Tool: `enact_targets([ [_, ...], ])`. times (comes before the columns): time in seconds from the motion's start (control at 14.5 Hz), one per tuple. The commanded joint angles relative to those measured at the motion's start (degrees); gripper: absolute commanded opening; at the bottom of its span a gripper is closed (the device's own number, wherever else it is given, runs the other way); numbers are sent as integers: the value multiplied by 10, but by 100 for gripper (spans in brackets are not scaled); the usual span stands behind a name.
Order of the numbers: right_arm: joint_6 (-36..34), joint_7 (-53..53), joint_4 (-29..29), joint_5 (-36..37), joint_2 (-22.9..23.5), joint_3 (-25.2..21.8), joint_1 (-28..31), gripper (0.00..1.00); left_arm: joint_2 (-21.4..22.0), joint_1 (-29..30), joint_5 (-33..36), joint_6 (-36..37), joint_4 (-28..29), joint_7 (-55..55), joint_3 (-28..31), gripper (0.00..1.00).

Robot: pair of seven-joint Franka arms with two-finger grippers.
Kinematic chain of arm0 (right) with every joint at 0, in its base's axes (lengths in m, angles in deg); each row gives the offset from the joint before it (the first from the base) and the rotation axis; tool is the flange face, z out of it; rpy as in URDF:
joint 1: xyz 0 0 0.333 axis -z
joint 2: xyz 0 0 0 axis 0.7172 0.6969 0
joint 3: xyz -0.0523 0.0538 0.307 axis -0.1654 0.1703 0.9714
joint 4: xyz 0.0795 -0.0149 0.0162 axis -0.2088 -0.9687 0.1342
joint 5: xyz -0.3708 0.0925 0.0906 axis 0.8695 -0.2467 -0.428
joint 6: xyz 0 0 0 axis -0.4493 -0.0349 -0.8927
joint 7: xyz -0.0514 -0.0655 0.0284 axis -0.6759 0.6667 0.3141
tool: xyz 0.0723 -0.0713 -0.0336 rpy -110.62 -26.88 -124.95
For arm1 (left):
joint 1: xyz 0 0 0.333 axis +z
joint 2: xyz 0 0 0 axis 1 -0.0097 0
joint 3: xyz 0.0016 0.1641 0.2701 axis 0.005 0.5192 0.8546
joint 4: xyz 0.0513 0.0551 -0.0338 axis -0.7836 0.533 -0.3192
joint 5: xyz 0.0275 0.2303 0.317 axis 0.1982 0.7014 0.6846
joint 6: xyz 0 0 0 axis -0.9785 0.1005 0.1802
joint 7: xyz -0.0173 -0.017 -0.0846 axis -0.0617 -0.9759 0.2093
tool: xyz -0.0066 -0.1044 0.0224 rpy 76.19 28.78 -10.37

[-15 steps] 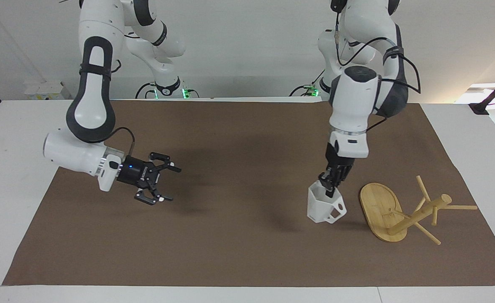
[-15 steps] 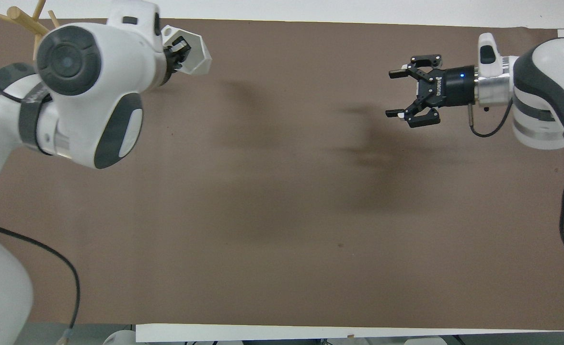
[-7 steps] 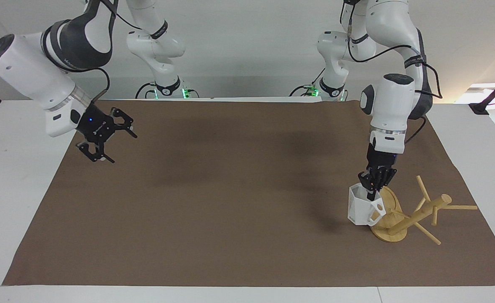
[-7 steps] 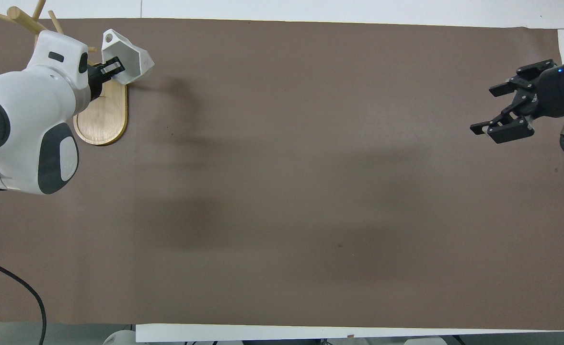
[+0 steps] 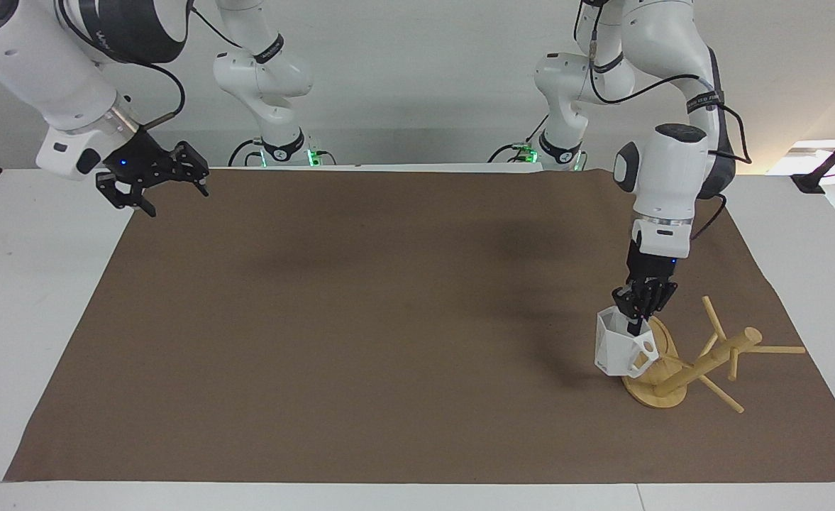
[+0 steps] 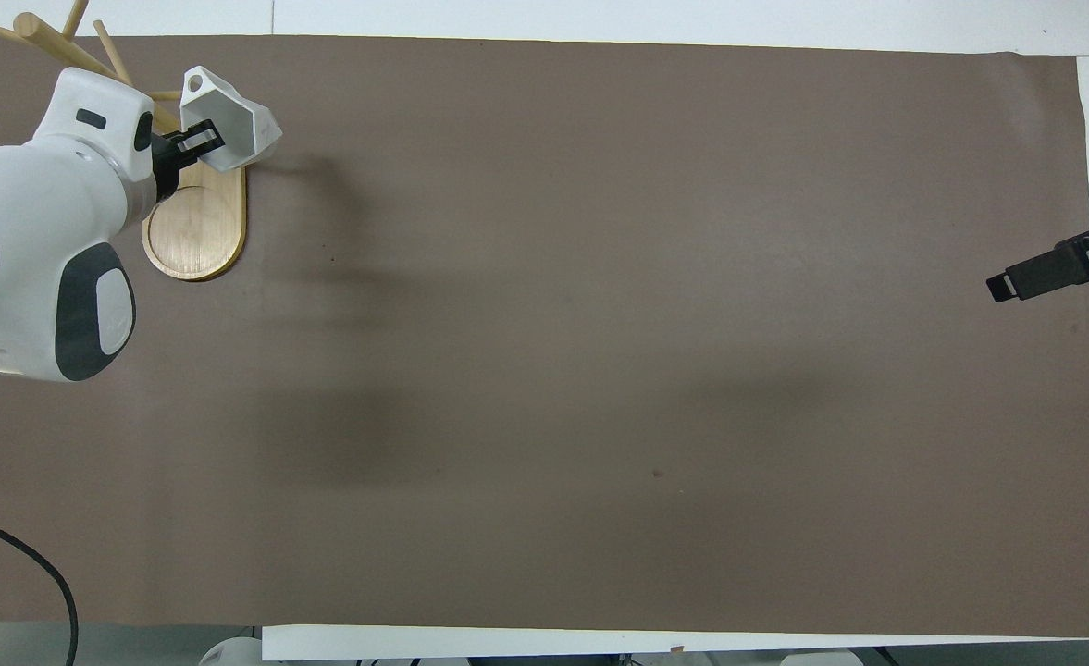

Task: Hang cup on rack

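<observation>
The white faceted cup (image 5: 617, 345) hangs from my left gripper (image 5: 633, 323), which is shut on its rim with one finger inside. The cup's holed handle points at the rack. The bamboo rack (image 5: 708, 360) stands upright at the left arm's end of the mat, its post pointing up. The cup is well above the mat, near the rack's oval base (image 6: 194, 227). In the overhead view the cup (image 6: 234, 125) and left gripper (image 6: 194, 141) overlap the base's end. My right gripper (image 5: 172, 197) is open and empty, raised over the mat's edge at the right arm's end.
A brown mat (image 5: 389, 319) covers the white table (image 5: 27, 284). Only one finger of the right gripper (image 6: 1044, 275) shows in the overhead view. A black stand (image 5: 832, 167) sits off the mat at the left arm's end.
My left gripper has carried the cup sideways across the mat up to the rack's base. My right arm has pulled up and back toward its own end of the table, still open.
</observation>
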Motion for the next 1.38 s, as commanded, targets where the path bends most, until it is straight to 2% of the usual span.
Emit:
enact_targets([
  [0.0, -38, -41, 42, 37, -3, 2, 6, 100, 22, 20, 2, 6, 19, 12, -9, 0],
  [0.41, -65, -66, 33, 50, -15, 4, 5, 100, 21, 43, -5, 6, 20, 15, -9, 1],
  [0.48, -67, -71, 32, 50, -16, 4, 5, 100, 20, 43, -21, 6, 17, 14, -7, 8],
  [0.55, -66, -78, 32, 53, -16, 3, 5, 100, 20, 43, -24, 7, 18, 14, -6, 10],
  [0.62, -63, -78, 32, 65, -15, 5, 1, 100, 18, 43, -24, 18, 14, 16, -3, 27],
  [0.69, -63, -79, 34, 70, -16, 8, -1, 100, 13, 43, -22, 22, -3, 21, -2, 73],
  [0.76, -63, -79, 34, 70, -15, 9, -2, 100, 8, 46, -21, 28, -20, 23, 0, 99],
  [1.1, -60, -88, 35, 69, -15, 10, -2, 100, 30, 55, -20, 137, -36, 45, 7, 100],
  [1.31, -58, -89, 37, 68, -14, 10, -1, 100, 74, 60, -19, 288, -69, 114, 13, 100],
])
